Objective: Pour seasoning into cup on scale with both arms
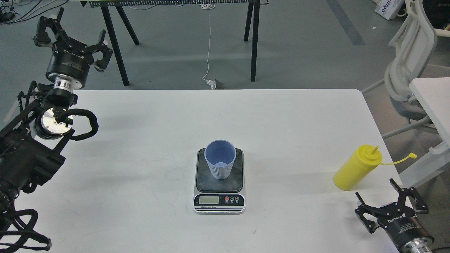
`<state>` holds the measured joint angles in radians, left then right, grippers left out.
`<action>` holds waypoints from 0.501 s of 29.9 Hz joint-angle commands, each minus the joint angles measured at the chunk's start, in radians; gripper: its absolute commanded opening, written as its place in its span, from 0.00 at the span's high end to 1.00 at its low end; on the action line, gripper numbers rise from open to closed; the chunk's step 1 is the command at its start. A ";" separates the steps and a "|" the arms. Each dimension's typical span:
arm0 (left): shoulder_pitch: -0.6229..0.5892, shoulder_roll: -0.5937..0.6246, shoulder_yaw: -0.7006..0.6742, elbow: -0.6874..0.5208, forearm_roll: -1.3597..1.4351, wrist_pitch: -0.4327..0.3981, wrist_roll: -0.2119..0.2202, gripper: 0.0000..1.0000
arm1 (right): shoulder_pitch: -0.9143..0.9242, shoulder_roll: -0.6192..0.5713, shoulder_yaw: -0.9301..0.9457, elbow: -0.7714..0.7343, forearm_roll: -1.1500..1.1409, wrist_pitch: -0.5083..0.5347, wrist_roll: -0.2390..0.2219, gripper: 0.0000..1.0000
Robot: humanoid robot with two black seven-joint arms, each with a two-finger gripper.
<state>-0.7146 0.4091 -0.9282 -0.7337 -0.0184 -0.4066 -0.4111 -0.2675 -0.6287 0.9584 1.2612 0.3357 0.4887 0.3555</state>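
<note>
The yellow seasoning bottle (355, 168) stands upright near the table's right edge. Its nozzle points up, and its tethered cap (413, 155) reaches past the edge. My right gripper (375, 189) is open and empty, just in front of the bottle and apart from it. The light blue cup (220, 163) stands upright on the dark plate of the scale (218, 208) at the table's middle front. My left gripper (72, 31) is open and empty, raised beyond the table's far left corner.
The white table (147, 140) ends close to the right of the bottle. A white chair (409, 66) and a second white table (434, 98) stand to the right. Black trestle legs (254, 38) and a white cable (209, 45) are behind.
</note>
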 commanded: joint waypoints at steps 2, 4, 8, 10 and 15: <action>0.001 0.000 0.000 -0.003 0.000 0.000 0.000 0.00 | 0.002 -0.052 0.109 -0.011 -0.003 0.000 -0.003 0.01; 0.001 0.000 0.002 -0.003 0.000 0.000 0.000 0.00 | 0.048 -0.081 0.141 -0.022 -0.004 0.000 -0.012 0.01; 0.001 0.000 0.000 -0.003 0.000 0.000 0.000 0.00 | 0.230 -0.103 0.161 -0.095 -0.006 0.000 -0.001 0.01; 0.001 0.000 0.000 -0.003 0.000 0.000 0.000 0.00 | 0.328 -0.100 0.149 -0.164 -0.012 0.000 -0.001 0.01; 0.001 0.005 0.000 -0.003 0.000 -0.001 0.000 0.00 | 0.563 -0.091 0.057 -0.313 -0.020 0.000 -0.013 0.01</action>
<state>-0.7133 0.4106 -0.9279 -0.7365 -0.0184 -0.4066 -0.4111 0.1675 -0.7297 1.0705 1.0240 0.3182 0.4888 0.3467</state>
